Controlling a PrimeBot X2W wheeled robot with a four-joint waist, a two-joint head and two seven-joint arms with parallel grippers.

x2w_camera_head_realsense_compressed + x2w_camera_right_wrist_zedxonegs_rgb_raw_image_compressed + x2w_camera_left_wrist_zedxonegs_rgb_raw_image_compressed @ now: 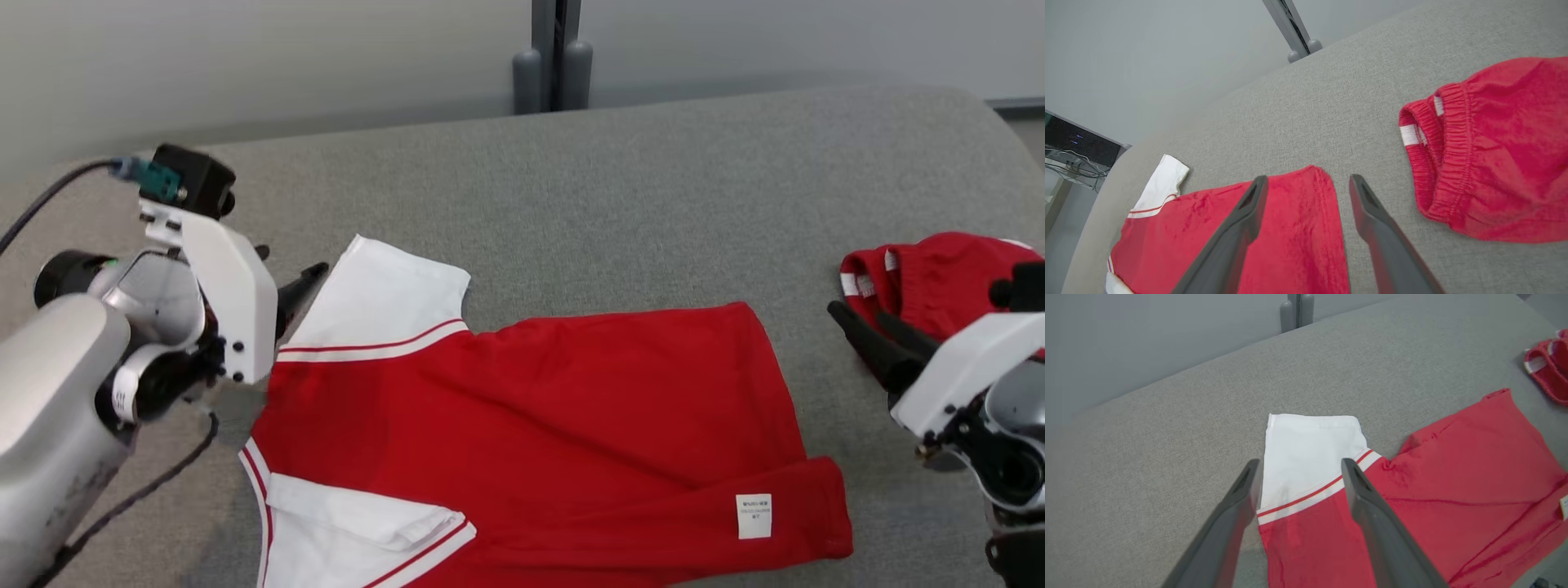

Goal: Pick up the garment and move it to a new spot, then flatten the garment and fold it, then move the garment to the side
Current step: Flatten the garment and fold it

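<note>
Roughly, we judged the job about a third done. The garment (522,425), a red shirt, lay spread across the lower middle of the head view, sleeves toward frame left and hem toward frame right. Pick-and-relocate looked finished to us, and flattening nearly so. The upper white sleeve (384,294) lay out flat, but the lower white sleeve (359,523) was creased. At lower right a strip of the hem was turned over, showing a white label (753,516). We saw no real fold yet, so folding and the final shift aside remained. The left gripper (1300,464) was released with its jaws wide and nothing in them. In its wrist view its fingers framed the upper sleeve's striped seam, though we couldn't tell whether they touched the cloth. The right gripper (1308,179) was likewise spread and empty. It pointed at the upper hem corner, between the garment and a pair of red shorts (931,278) bunched at the right edge of the frame, apart from the shirt. The surface (637,188) was a grey woven pad with rounded far corners. Behind it were a pale grey wall and, at top centre, a dark post (555,57) with two rounded feet. Some dark equipment (1077,143) with cables sat at the left edge of the right wrist view.
</note>
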